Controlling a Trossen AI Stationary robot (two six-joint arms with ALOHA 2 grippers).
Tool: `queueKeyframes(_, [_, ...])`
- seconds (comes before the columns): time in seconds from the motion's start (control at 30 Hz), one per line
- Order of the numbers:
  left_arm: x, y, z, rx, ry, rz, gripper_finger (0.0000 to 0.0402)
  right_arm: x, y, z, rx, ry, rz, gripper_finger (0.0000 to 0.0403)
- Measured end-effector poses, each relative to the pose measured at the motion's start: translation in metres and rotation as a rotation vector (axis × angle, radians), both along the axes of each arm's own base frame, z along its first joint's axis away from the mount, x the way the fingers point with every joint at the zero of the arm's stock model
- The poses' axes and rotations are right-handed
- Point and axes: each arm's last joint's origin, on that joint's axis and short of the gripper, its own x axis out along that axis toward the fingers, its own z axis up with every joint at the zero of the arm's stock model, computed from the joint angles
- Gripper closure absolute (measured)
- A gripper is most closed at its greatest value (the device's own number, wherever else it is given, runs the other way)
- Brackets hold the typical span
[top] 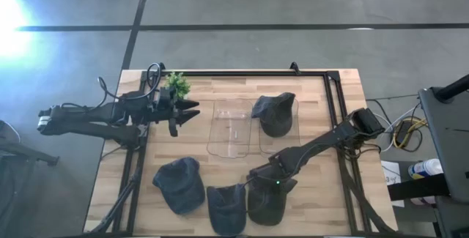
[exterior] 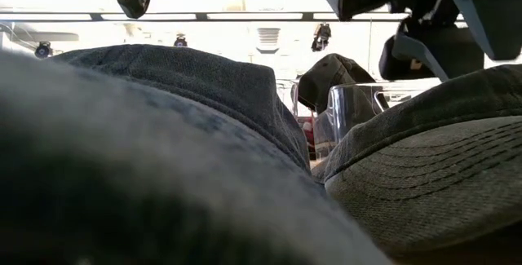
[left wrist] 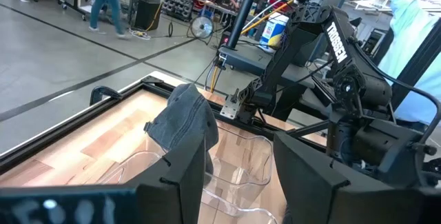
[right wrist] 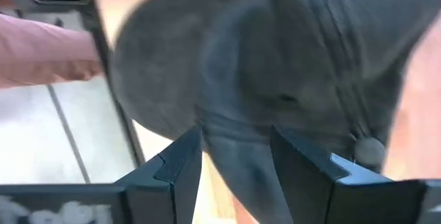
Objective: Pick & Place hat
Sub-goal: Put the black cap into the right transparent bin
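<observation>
High view shows my right gripper (top: 267, 181) down low over a dark grey hat (top: 268, 200) at the near edge of the wooden table (top: 330, 209). My fingers (right wrist: 180, 160) are partly open with the hat's cloth right between them, and they are not squeezing it. Two more hats (top: 179, 184) lie beside it. Another hat (top: 275, 113) sits on the clear stand (top: 233, 129). My left gripper (top: 189, 110) waits partly open by the little plant (top: 176, 84)

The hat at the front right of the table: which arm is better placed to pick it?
Right. The right gripper hangs open over that hat; the left gripper waits near the plant.
</observation>
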Motion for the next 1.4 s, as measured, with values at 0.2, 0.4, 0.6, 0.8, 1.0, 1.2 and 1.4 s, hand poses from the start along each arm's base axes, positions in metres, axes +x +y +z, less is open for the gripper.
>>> queueKeyframes(0.2, [0.0,0.0,0.0,0.0,0.0,0.0,0.0236,-0.005,-0.006,-0.004,-0.113,0.031,-0.007,0.0246])
queueKeyframes(0.4, [0.0,0.0,0.0,-0.001,0.0,-0.001,0.0236,-0.001,-0.014,-0.002,-0.105,0.026,-0.042,0.0265])
queueKeyframes(0.6, [0.0,0.0,0.0,-0.012,-0.002,-0.008,0.0236,0.008,-0.01,0.025,-0.017,-0.136,-0.042,0.0272])
queueKeyframes(0.8, [0.0,0.0,0.0,-0.014,-0.003,-0.009,0.0236,0.006,-0.021,0.032,-0.119,-0.141,-0.089,0.0268])
queueKeyframes(1.0, [0.0,0.0,0.0,-0.015,-0.003,-0.009,0.0236,0.003,-0.025,0.026,-0.169,-0.11,-0.098,0.0268])
queueKeyframes(1.2, [0.0,0.0,0.0,-0.015,-0.003,-0.009,0.0236,-0.004,-0.029,0.013,-0.204,-0.057,-0.098,0.0268])
queueKeyframes(1.4, [0.0,0.0,0.0,-0.015,-0.003,-0.008,0.0236,-0.013,-0.032,-0.004,-0.216,0.007,-0.103,0.0268])
